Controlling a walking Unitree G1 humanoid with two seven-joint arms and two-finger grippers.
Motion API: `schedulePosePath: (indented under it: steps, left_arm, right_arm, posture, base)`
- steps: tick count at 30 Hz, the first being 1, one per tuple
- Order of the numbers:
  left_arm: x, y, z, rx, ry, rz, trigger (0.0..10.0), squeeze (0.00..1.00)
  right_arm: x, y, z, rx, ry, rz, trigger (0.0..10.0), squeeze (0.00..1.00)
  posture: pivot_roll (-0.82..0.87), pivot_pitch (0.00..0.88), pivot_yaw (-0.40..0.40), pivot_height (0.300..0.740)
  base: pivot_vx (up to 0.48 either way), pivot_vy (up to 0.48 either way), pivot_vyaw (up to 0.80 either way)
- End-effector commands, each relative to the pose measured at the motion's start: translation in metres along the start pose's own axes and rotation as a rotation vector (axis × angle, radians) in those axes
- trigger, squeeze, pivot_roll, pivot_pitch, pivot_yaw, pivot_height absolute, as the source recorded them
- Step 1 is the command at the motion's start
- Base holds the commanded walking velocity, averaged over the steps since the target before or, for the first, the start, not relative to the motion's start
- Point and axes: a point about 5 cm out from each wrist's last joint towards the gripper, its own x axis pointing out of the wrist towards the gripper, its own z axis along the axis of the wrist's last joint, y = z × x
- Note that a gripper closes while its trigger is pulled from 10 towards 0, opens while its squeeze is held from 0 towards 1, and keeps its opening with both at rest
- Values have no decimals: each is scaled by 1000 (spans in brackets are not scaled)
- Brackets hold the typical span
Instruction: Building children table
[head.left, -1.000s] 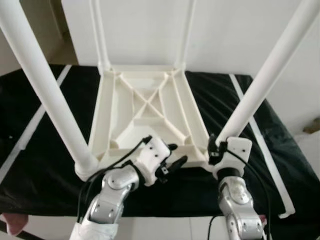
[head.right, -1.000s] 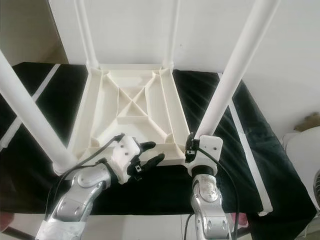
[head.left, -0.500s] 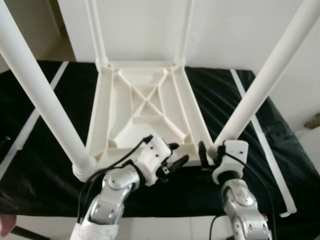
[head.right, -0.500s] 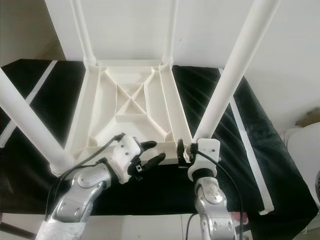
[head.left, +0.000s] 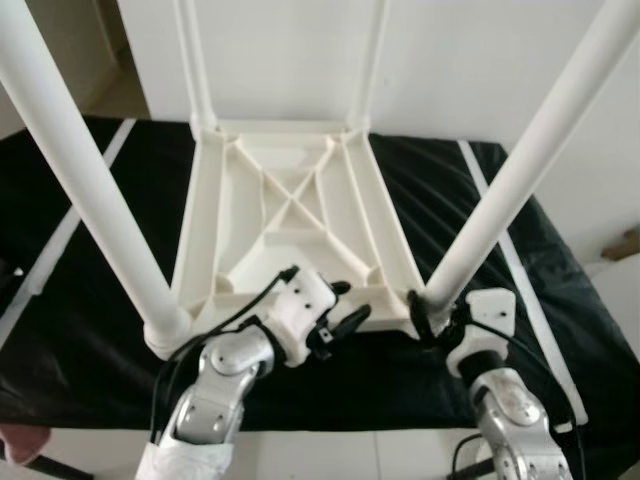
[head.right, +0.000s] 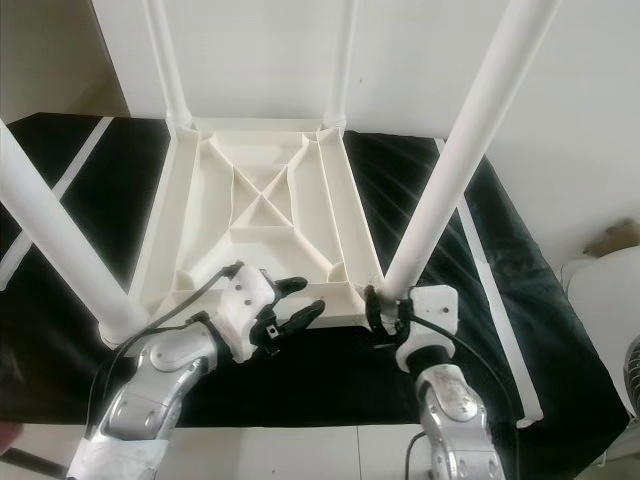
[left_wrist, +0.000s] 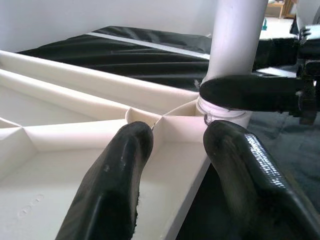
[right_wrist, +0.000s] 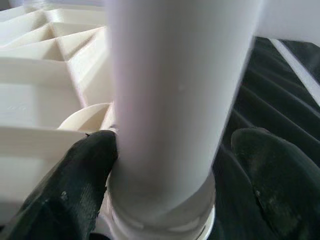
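A white plastic children's table (head.left: 290, 215) lies upside down on a black cloth, all its legs pointing up. My left gripper (head.left: 350, 302) is open at the near rim of the tabletop; in the left wrist view (left_wrist: 180, 135) one finger is over the ribbed underside and the other outside the rim. My right gripper (head.left: 418, 318) is open around the base of the near right leg (head.left: 520, 170). In the right wrist view (right_wrist: 172, 150) one finger (right_wrist: 75, 185) touches the leg and the other stands a little off it.
The near left leg (head.left: 90, 190) rises steeply at my left, and two thin far legs (head.left: 195, 70) stand by the white wall. The black cloth (head.left: 90, 300) carries white stripes. A white round object (head.right: 600, 300) sits off the right edge.
My right wrist has shifted right and lower, and its fingers now reach sideways around the near right leg's base. The left gripper has barely moved.
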Motion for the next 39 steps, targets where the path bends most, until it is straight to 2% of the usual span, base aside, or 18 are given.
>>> schedulePosePath:
  steps: [1, 3, 5, 9, 15, 16, 17, 18, 19, 30, 31, 32, 33, 34, 35, 39]
  left_arm:
    - [-6, 7, -6, 5, 32, 95, 10000, 0]
    - [-8, 9, -7, 13, 37, 88, 10000, 0]
    - [-11, 11, -7, 37, 42, 75, 10000, 0]
    - [-12, 8, -7, 46, 41, 38, 10000, 0]
    - [-12, 3, -7, 53, 38, 0, 10000, 0]
    - [-10, 1, -6, 67, 37, -23, 10000, 0]
    - [-8, -1, -5, 78, 37, -40, 10000, 0]
    - [-8, -1, -5, 78, 37, -40, 10000, 0]
    - [-7, -2, -5, 81, 38, -55, 10000, 0]
    - [-7, -3, -7, 108, 47, -93, 10000, 0]
    - [-7, -2, -7, 114, 48, -95, 10000, 0]
    - [-6, -2, -7, 117, 49, -97, 10000, 0]
    - [-6, -1, -7, 123, 47, -97, 10000, 0]
    - [-6, -1, -7, 123, 47, -97, 10000, 0]
    - [-6, 0, -6, 125, 46, -96, 10000, 0]
    - [-5, 4, -5, 137, 43, -85, 10000, 0]
  right_arm:
    - [-2, -6, -2, -2, -2, 57, 10000, 0]
    - [-2, -7, 0, -5, -10, 95, 10000, 0]
    - [0, -8, 4, -11, -22, 186, 10000, 0]
    - [4, -11, 6, -44, -17, 261, 10000, 0]
    - [9, -13, 7, -78, -11, 315, 10000, 0]
    - [13, -14, 6, -94, -5, 343, 5373, 0]
    - [16, -16, 5, -108, 0, 356, 2824, 0]
    - [16, -16, 5, -108, 0, 356, 2824, 0]
    - [18, -17, 4, -115, 2, 370, 0, 0]
    - [20, -16, -2, -101, 16, 419, 0, 0]
    - [20, -16, -2, -96, 16, 419, 2039, 0]
    - [20, -15, -2, -93, 17, 420, 2039, 0]
    - [21, -15, -1, -89, 14, 414, 4863, 0]
    - [21, -15, -1, -89, 14, 414, 4863, 0]
    - [21, -15, -1, -89, 10, 405, 10000, 0]
    - [21, -15, 1, -83, -5, 355, 10000, 0]
  posture:
    - [-118, 83, -48, 740]
    - [-120, 81, -41, 740]
    - [-127, 78, -35, 740]
    - [-146, 69, -25, 740]
    - [-169, 63, -11, 740]
    - [-172, 61, -7, 740]
    - [-172, 66, -10, 740]
    - [-172, 66, -10, 740]
    - [-173, 65, -11, 740]
    - [-175, 61, 1, 740]
    - [-172, 60, 6, 740]
    - [-172, 59, 7, 740]
    - [-174, 61, 12, 740]
    - [-174, 61, 12, 740]
    - [-174, 61, 13, 740]
    - [-177, 66, 18, 740]
  base:
    - [0, 0, 0]
    - [0, 0, 0]
    - [0, 0, 0]
    - [0, 0, 0]
    - [0, 0, 0]
    - [0, 0, 0]
    - [0, 0, 0]
    - [0, 0, 0]
    - [0, 0, 0]
    - [0, 0, 0]
    - [0, 0, 0]
    - [0, 0, 0]
    - [0, 0, 0]
    - [0, 0, 0]
    - [0, 0, 0]
    - [0, 0, 0]
